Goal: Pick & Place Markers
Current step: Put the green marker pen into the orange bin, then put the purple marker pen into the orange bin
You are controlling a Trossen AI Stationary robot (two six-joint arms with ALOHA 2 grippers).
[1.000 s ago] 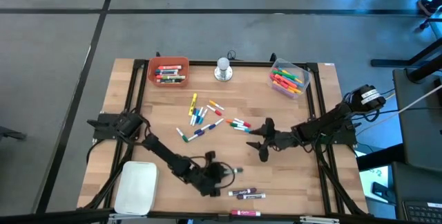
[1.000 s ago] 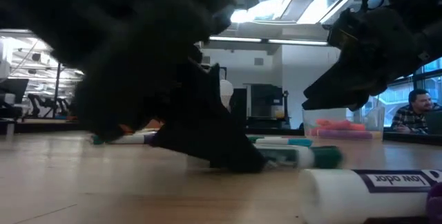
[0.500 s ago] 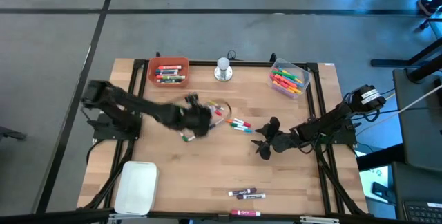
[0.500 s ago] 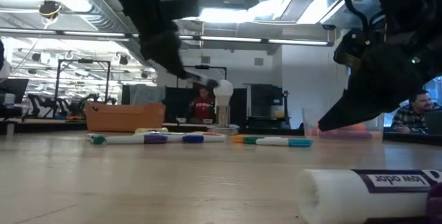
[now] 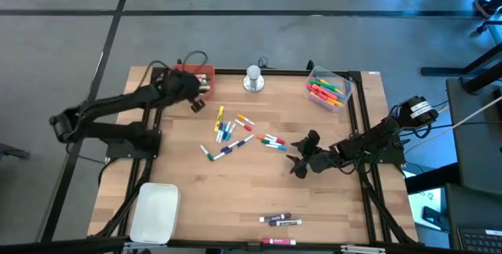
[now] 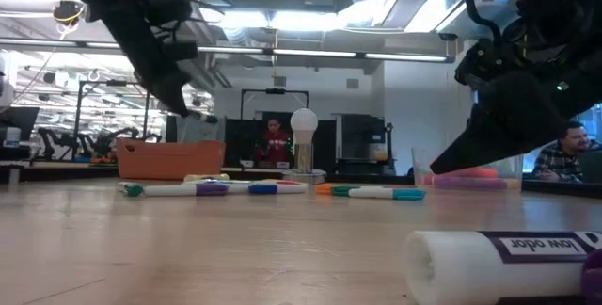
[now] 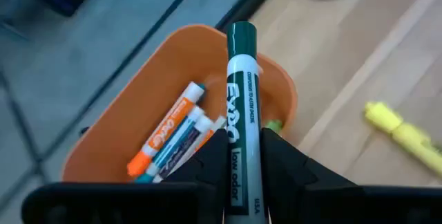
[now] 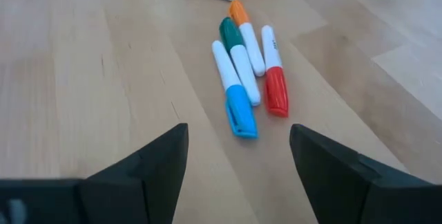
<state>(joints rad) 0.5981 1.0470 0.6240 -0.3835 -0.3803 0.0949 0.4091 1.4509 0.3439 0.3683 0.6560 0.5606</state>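
My left gripper (image 5: pixel 196 101) hangs at the far left of the table, just by the orange bin (image 7: pixel 131 141), and is shut on a white marker with a green cap (image 7: pixel 240 106). The bin (image 5: pixel 196 74) holds several markers. More markers (image 5: pixel 227 132) lie scattered flat on the wood mid-table. My right gripper (image 5: pixel 302 158) stands open low over the table, right of a small group of markers (image 8: pixel 242 72), with nothing between its fingers (image 8: pixel 238 162). My left gripper pinches the marker's white barrel (image 7: pixel 238 162) between its two fingers (image 7: pixel 280 158). The marker lies along the fingers, and its green cap end (image 7: pixel 242 37) sticks out ahead of them. The fingers slant downward. The marker is lifted clear, above the orange bin's near rim.
A clear bin of markers (image 5: pixel 328 89) stands at the far right and a silver knob-like object (image 5: pixel 252 79) at the far middle. A white tray (image 5: pixel 154 211) lies near left. Purple markers (image 5: pixel 281 220) lie by the near edge. People show in the room beyond.
My left gripper has risen from the near middle of the table and swung toward the far left, to the orange bin, carrying the green-capped marker lifted clear all the way. It has stayed shut on the marker.
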